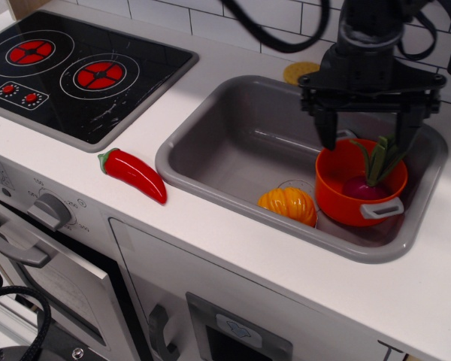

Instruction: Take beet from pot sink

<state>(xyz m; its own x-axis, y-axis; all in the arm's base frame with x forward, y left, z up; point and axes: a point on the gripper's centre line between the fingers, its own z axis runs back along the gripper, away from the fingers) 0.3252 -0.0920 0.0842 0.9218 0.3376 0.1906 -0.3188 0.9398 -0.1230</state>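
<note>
While the tool point(367, 138) hangs with its jaws apart above the pot point(358, 183), holding nothing, the beet point(364, 187) sits inside the pot, in the sink point(218, 154), beside an orange pumpkin point(287, 205)

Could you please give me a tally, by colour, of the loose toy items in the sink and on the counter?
Orange: 2, the pot and the pumpkin, both in the sink
Purple: 1, the beet in the pot
Red: 1, the chili pepper on the counter
Yellow: 1, the round disc behind the sink
Total: 5
</note>
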